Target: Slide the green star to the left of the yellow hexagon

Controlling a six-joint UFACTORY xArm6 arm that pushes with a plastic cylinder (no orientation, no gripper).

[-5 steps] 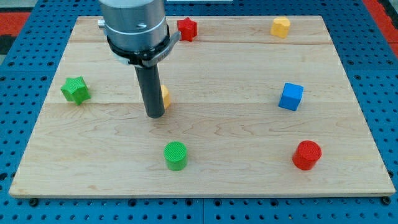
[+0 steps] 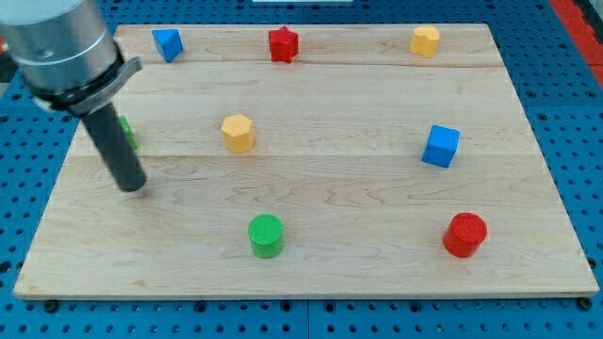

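The green star sits at the board's left, mostly hidden behind my rod; only a green sliver shows. The yellow hexagon lies to its right, left of the board's middle. My tip rests on the board just below the green star and well left of the yellow hexagon.
A blue block, a red star and a yellow block line the view's top edge. A blue cube is at the right, a red cylinder at bottom right, a green cylinder at bottom middle.
My rod has swung left from beside the yellow hexagon to the green star, uncovering the hexagon and the blue block at the top left. The hexagon has moved slightly toward the back of the board.
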